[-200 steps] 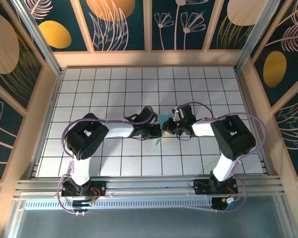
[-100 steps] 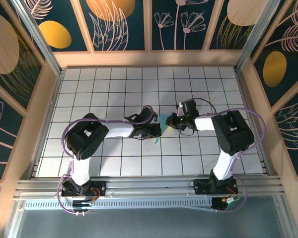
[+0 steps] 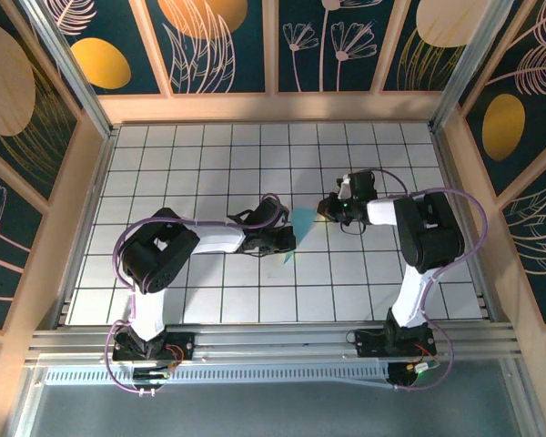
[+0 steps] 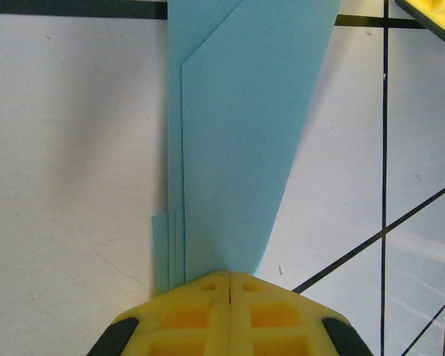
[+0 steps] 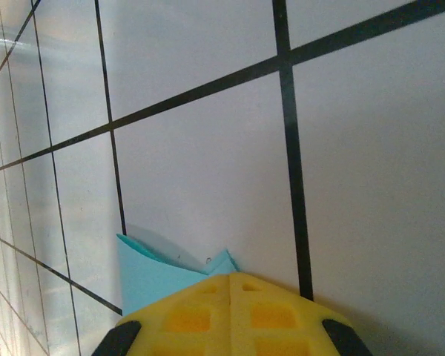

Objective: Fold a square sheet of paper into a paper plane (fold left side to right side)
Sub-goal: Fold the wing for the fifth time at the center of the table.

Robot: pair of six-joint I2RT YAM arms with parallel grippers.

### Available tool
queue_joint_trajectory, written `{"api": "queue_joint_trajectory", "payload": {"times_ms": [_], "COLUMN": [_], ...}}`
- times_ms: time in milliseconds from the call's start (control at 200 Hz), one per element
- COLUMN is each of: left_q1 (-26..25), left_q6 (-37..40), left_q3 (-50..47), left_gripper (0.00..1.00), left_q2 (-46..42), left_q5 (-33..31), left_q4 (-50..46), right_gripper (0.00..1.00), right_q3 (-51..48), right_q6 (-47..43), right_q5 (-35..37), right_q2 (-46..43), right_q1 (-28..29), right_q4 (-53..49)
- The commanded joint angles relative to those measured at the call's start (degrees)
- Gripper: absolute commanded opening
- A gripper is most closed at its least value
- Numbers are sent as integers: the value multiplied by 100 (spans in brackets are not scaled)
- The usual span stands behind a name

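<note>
Since the sheet of paper (image 4: 237,148) is not a flat square but a long thin blue shape, I think a good part of the folding is done. It lies in the middle of the white table (image 3: 209,164), between the two claws. At its near end you can see a few layers stacked on each other, and one slanted edge runs up it. The left gripper (image 4: 228,280) sits at that near end with its two yellow fingers pressed tight together. I cannot tell if the paper is caught between them or just pushed down. A bit farther back, the right gripper (image 5: 230,282) has its fingers pressed together too, with a blue corner of the paper just beside its tip. The paper does not look like a pointy plane with wings yet, so I guess some folds are left to do.
</note>
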Motion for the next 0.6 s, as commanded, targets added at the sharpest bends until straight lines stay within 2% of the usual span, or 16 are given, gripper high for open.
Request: {"api": "queue_joint_trajectory", "payload": {"times_ms": [0, 185, 295, 440, 591], "left_q1": [48, 43, 45, 43, 45], "left_q6": [32, -34, -36, -56, -70], "left_q3": [-317, -465, -430, -440, -418], "left_gripper": [0, 0, 0, 0, 0], "left_q2": [307, 235, 219, 163, 162], "left_q5": [-430, -322, -313, -313, -280], "left_q4": [-878, -600, -572, -518, -494], "right_gripper": [0, 0, 0, 0, 0], "right_q3": [280, 461, 175, -529, -1023], "right_q6": [-274, -416, -302, 239, 977], "right_q5": [426, 557, 453, 211, -55], "right_q2": [184, -282, -789, -1435, -1489], "right_q1": [-248, -305, -248, 195, 804], "right_q4": [-218, -588, -656, -500, 50]}}
